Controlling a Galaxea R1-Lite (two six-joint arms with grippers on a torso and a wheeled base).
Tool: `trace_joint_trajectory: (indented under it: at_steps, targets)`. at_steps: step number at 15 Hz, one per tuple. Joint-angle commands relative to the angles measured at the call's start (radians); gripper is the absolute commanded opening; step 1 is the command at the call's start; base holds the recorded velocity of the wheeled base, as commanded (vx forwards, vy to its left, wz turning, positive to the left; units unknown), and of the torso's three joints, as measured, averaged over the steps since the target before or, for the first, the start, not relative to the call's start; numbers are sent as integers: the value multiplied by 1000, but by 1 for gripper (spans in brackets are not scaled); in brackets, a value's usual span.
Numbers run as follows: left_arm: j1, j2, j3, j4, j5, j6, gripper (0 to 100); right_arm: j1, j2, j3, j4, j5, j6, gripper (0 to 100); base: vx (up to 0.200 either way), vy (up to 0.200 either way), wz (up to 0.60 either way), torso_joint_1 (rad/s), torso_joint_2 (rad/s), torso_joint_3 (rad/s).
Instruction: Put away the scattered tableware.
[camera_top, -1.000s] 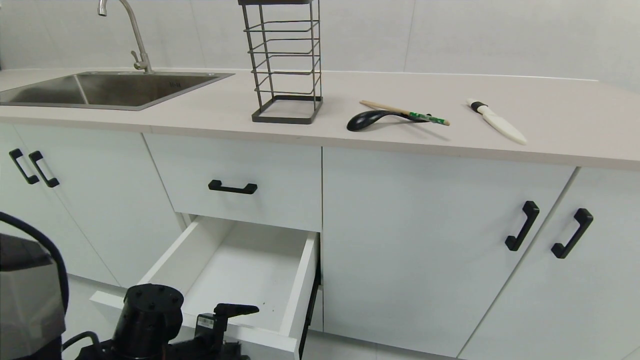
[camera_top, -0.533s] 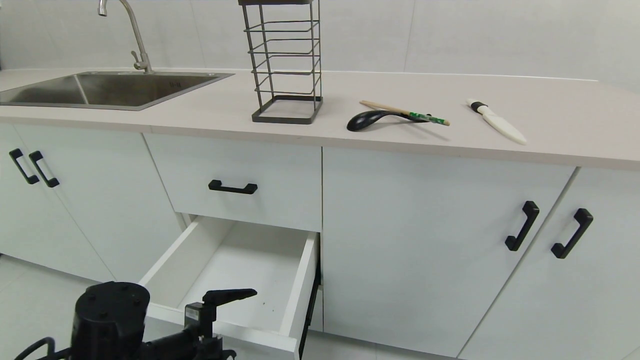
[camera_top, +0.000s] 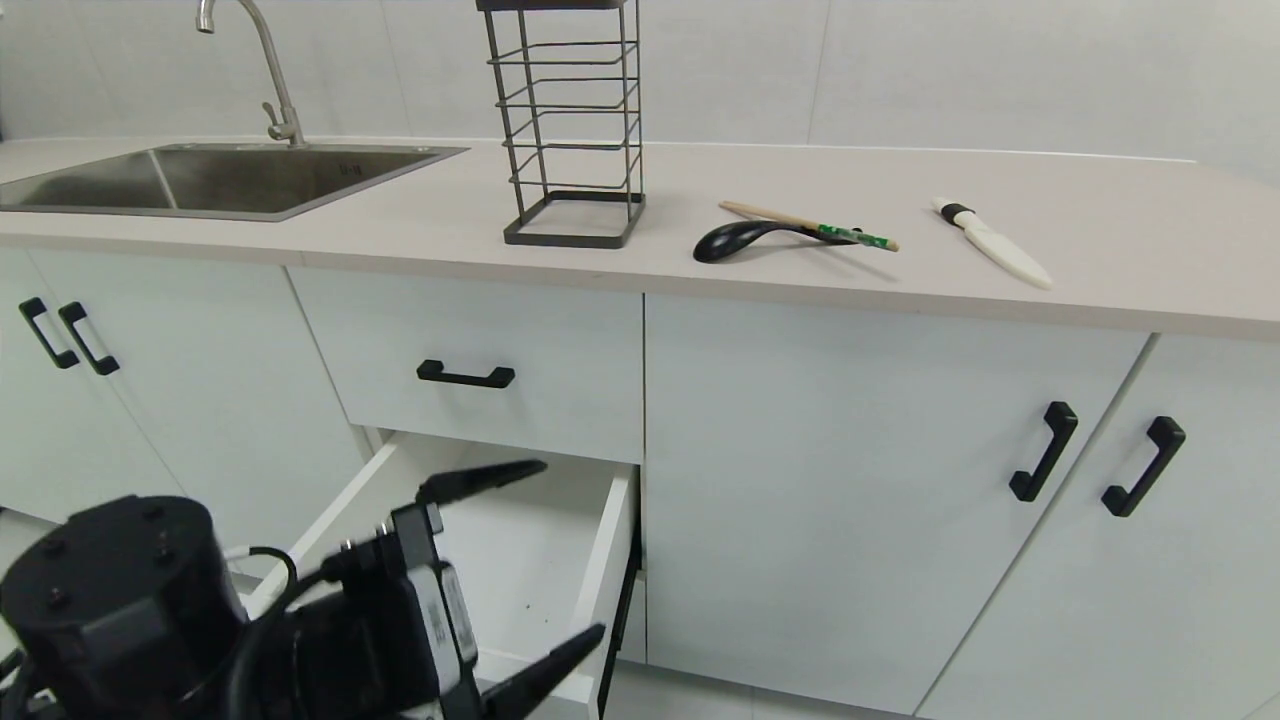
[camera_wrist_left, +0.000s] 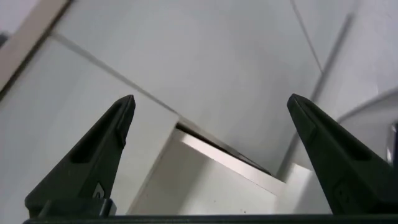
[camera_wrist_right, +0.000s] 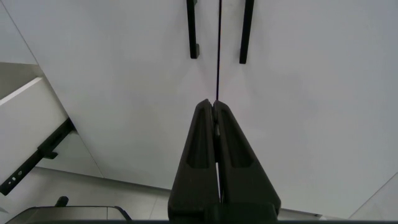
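Left claw (camera_top: 570, 547) has risen, splayed, near drawer (camera_top: 603, 545).

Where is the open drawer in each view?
Head view: drawer lower centre, behind the open left gripper.
Left wrist view: drawer ahead, between the gripper's jaws.
Right wrist view: drawer beside the shut right gripper.
Shared landmark: black door handles, head and right wrist views.

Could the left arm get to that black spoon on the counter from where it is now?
Probably, after rising: the left hand hangs open by the open drawer, below the counter. Nothing stands over the black spoon, though chopsticks lie across its handle.
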Motion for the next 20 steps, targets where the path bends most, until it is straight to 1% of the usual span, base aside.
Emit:
trace_joint_trajectory:
  at_steps: [1, 2, 3, 4, 5, 6, 7, 9, 10, 11, 12, 13, 14, 16, 17, 18, 19, 20]
  targets:
    - [109, -30, -83, 2, 2, -143, 100, 0, 1, 0, 0, 0, 0, 0, 0, 0, 0, 0, 0, 0]
    - [165, -42, -123, 2, 0, -264, 100, 0, 1, 0, 0, 0, 0, 0, 0, 0, 0, 0, 0, 0]
    - [231, -55, -149, -8, -1, -365, 100, 0, 1, 1, 0, 0, 0, 0, 0, 0, 0, 0, 0, 0]
    - [277, -78, -144, -9, -4, -406, 100, 0, 1, 0, 0, 0, 0, 0, 0, 0, 0, 0, 0, 0]
    - [307, -116, -125, -9, -4, -419, 100, 0, 1, 0, 0, 0, 0, 0, 0, 0, 0, 0, 0, 0]
    - [313, -134, -114, -9, -4, -419, 100, 0, 1, 1, 0, 0, 0, 0, 0, 0, 0, 0, 0, 0]
    - [327, -194, -85, -8, -1, -420, 100, 0, 1, 1, 0, 0, 0, 0, 0, 0, 0, 0, 0, 0]
    - [387, -300, -51, -2, 2, -419, 100, 0, 1, 1, 0, 0, 0, 0, 0, 0, 0, 0, 0, 0]
    - [407, -331, -40, 2, 2, -417, 100, 0, 1, 1, 0, 0, 0, 0, 0, 0, 0, 0, 0, 0]
    - [473, -433, -3, 5, 2, -416, 100, 0, 1, 0, 0, 0, 0, 0, 0, 0, 0, 0, 0, 0]
    - [490, -469, 10, 6, 2, -414, 100, 0, 1, 0, 0, 0, 0, 0, 0, 0, 0, 0, 0, 0]
    - [550, -634, 67, 35, 0, -411, 100, 0, 1, 0, 0, 0, 0, 0, 0, 0, 0, 0, 0, 0]
    - [565, -742, 84, 87, -1, -413, 100, 0, 1, 1, 0, 0, 0, 0, 0, 0, 0, 0, 0, 0]
    - [570, -1004, 83, 328, 2, -413, 100, 0, 1, 1, 0, 0, 0, 0, 0, 0, 0, 0, 0, 0]
    - [570, -1041, 79, 371, 2, -411, 100, 0, 1, 1, 0, 0, 0, 0, 0, 0, 0, 0, 0, 0]
    - [571, -1225, 50, 595, 3, -411, 100, 0, 1, 0, 0, 0, 0, 0, 0, 0, 0, 0, 0, 0]
    - [571, -1302, 50, 700, 3, -417, 100, 0, 1, 1, 0, 0, 0, 0, 0, 0, 0, 0, 0, 0]
    - [574, -1380, 66, 776, 6, -420, 100, 0, 1, 0, 0, 0, 0, 0, 0, 0, 0, 0, 0, 0]
